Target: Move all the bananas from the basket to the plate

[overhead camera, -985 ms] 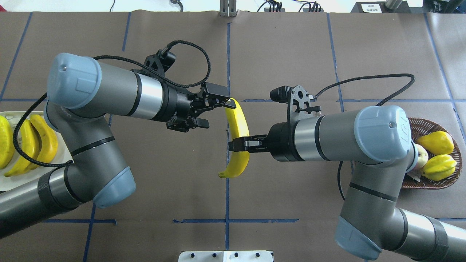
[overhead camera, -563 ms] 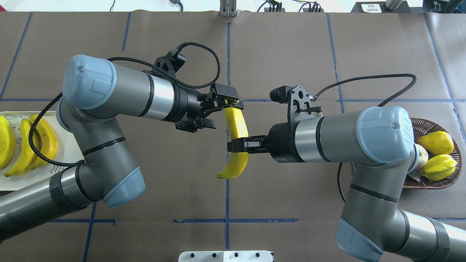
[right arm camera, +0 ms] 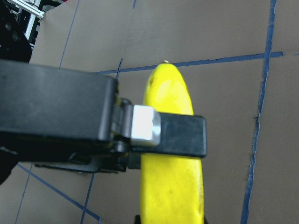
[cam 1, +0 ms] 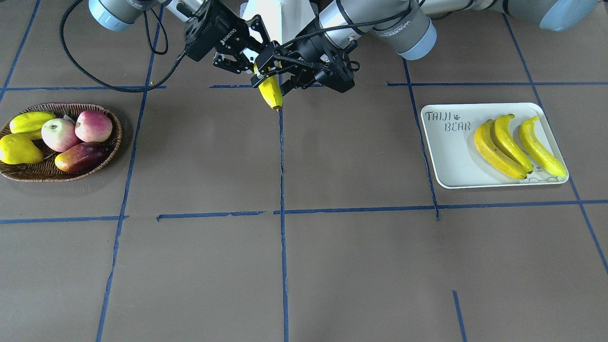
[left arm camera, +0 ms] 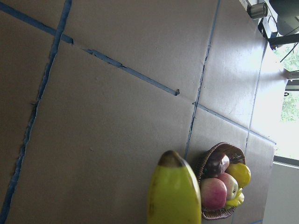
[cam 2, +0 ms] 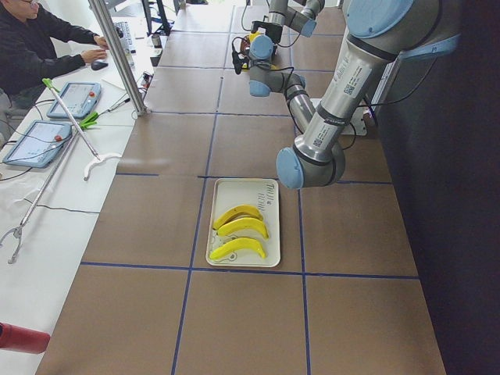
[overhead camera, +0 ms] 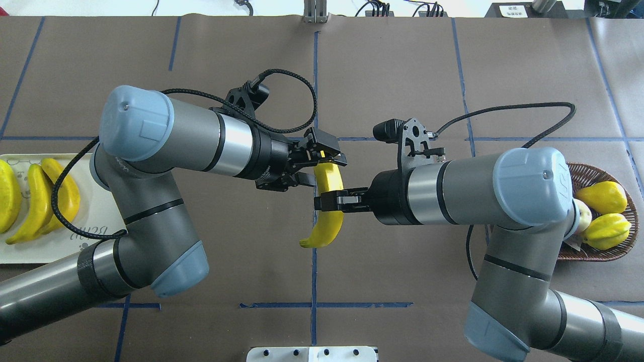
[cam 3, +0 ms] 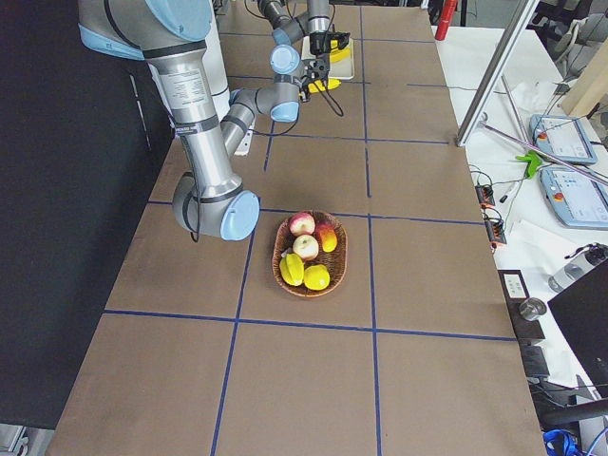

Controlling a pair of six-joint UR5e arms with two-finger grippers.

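My right gripper [overhead camera: 329,202] is shut on the middle of a yellow banana [overhead camera: 328,221] and holds it above the table's centre. The banana also shows in the front view [cam 1: 270,89] and both wrist views [left arm camera: 174,191] [right arm camera: 170,186]. My left gripper [overhead camera: 319,165] is open, its jaws on either side of the banana's far end. Three bananas [cam 1: 503,142] lie on the cream plate [cam 1: 446,156], at the left in the overhead view [overhead camera: 90,221]. The wicker basket [cam 1: 28,176] holds no banana that I can see.
The basket [overhead camera: 588,173] holds yellow pear-shaped fruits [cam 1: 19,149], apples [cam 1: 92,126] and a reddish mango [cam 1: 80,157]. Blue tape lines cross the brown table cover. An operator sits beyond the table's far side in the left view [cam 2: 39,47].
My left arm has moved right and toward the banana; its open jaws now straddle the banana's far end. My right gripper and the banana have barely moved.
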